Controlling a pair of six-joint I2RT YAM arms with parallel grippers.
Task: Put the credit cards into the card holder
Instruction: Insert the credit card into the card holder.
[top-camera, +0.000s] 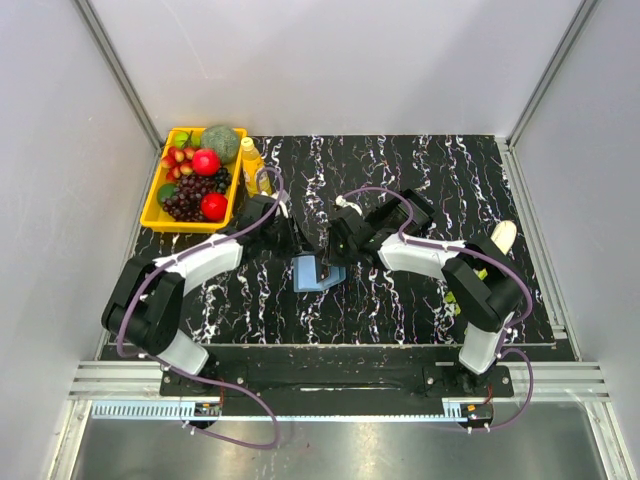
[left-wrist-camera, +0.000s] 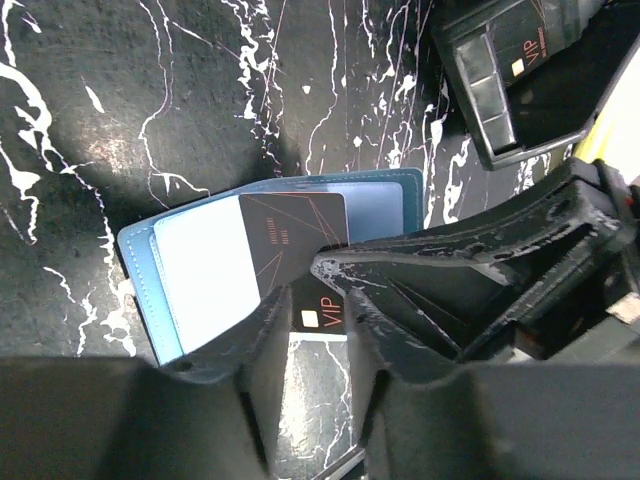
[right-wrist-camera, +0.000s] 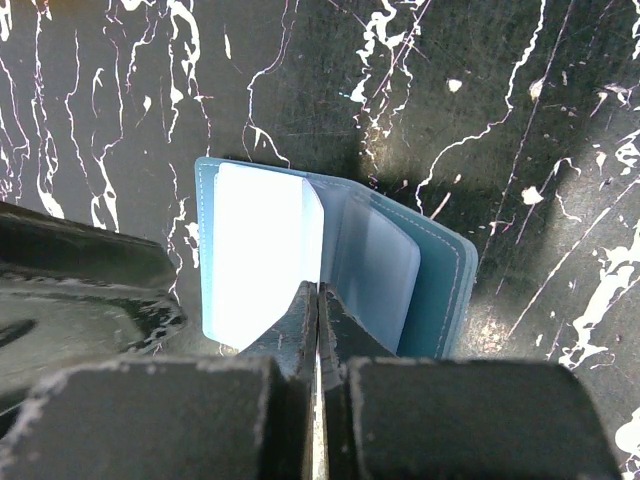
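The blue card holder (top-camera: 318, 275) lies open on the black marble table between both arms. In the left wrist view a dark credit card (left-wrist-camera: 290, 235) marked VIP sticks partway out of a clear sleeve of the card holder (left-wrist-camera: 200, 270). My left gripper (left-wrist-camera: 315, 305) hovers over the card's free end, jaws apart, pinching nothing. My right gripper (right-wrist-camera: 318, 290) is shut on the edge of a clear sleeve of the card holder (right-wrist-camera: 440, 280), holding it up. A second VIP card (left-wrist-camera: 525, 45) sits in a black box-like frame (left-wrist-camera: 490, 100).
A yellow tray (top-camera: 158, 205) of fruit stands at the back left, with a yellow bottle (top-camera: 252, 165) beside it. A pale vegetable with green leaves lies by the right arm. Grey walls close in the table on three sides.
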